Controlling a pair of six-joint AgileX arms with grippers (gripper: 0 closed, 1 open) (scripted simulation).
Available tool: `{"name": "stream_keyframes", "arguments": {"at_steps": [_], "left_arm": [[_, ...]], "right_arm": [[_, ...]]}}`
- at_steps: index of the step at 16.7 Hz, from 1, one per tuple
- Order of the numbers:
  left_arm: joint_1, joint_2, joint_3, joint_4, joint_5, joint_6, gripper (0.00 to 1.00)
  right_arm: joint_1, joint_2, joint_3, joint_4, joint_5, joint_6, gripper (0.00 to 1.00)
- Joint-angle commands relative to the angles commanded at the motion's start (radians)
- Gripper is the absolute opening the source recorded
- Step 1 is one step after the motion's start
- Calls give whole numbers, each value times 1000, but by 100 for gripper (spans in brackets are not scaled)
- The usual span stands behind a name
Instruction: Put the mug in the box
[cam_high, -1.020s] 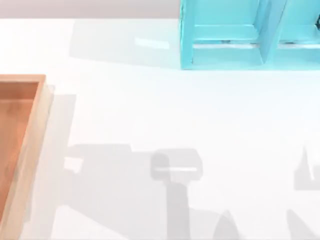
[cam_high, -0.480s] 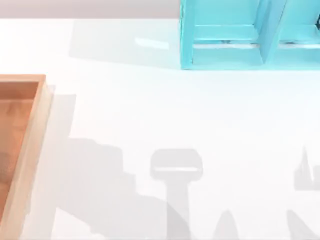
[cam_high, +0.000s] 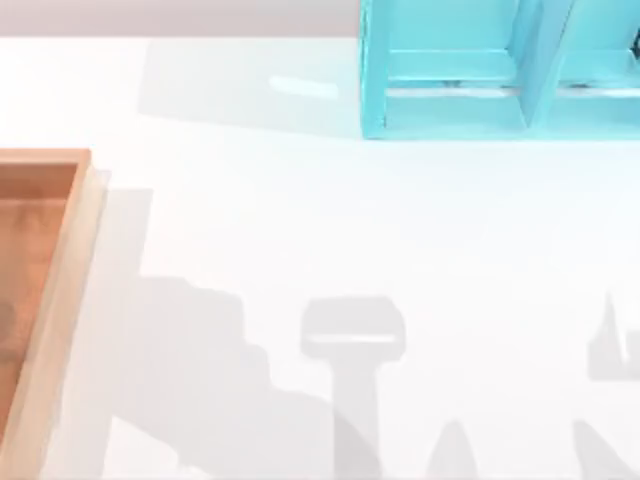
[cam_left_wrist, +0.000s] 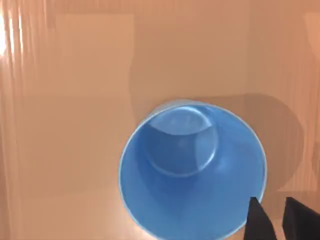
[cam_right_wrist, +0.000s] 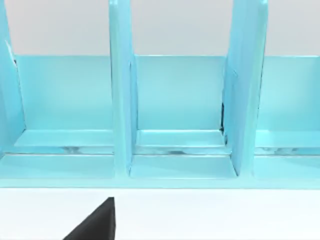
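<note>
1. While the mug (cam_left_wrist: 192, 170) stands upright inside the box (cam_left_wrist: 65, 100), the left wrist view looks straight down into its open mouth, with the lighter blue bottom showing within the round rim.
2. Orange-brown box floor lies all around the mug, and a soft shadow falls on that floor just beside it.
3. The left gripper (cam_left_wrist: 277, 215) is over the box, at the mug's rim. Its two dark fingers (cam_left_wrist: 259, 222) are parted, with bare box floor showing in the gap between them.
4. One of those fingers overlaps the edge of the mug's rim and the other stands outside the mug. Whether either one touches the mug cannot be told, and no part of the mug's wall shows in the gap, so the hold looks released.
5. From the top view, the box (cam_high: 60, 300) sits at the left side of the white table (cam_high: 300, 220), its pale rim running down along the orange-brown inside.
6. A cyan shelf (cam_high: 450, 100) with upright dividers stands at the far right of the table, well apart from the box.
7. The right gripper (cam_right_wrist: 95, 225) faces that shelf (cam_right_wrist: 175, 170) from above the table, near the compartments. Whether it is released or clenched cannot be told.
8. Grey shadows (cam_high: 350, 340) of the arms lie across the near part of the table.
</note>
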Motion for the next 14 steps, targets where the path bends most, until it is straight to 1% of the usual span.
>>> {"name": "stream_keyframes", "arguments": {"at_steps": [8, 9, 14], "left_arm": [[0, 0, 0, 0, 0, 0, 98], [0, 0, 0, 0, 0, 0, 100], [0, 0, 0, 0, 0, 0, 100]], "right_arm": [[0, 0, 0, 0, 0, 0, 100], [0, 0, 0, 0, 0, 0, 100], [0, 0, 0, 0, 0, 0, 100]]}}
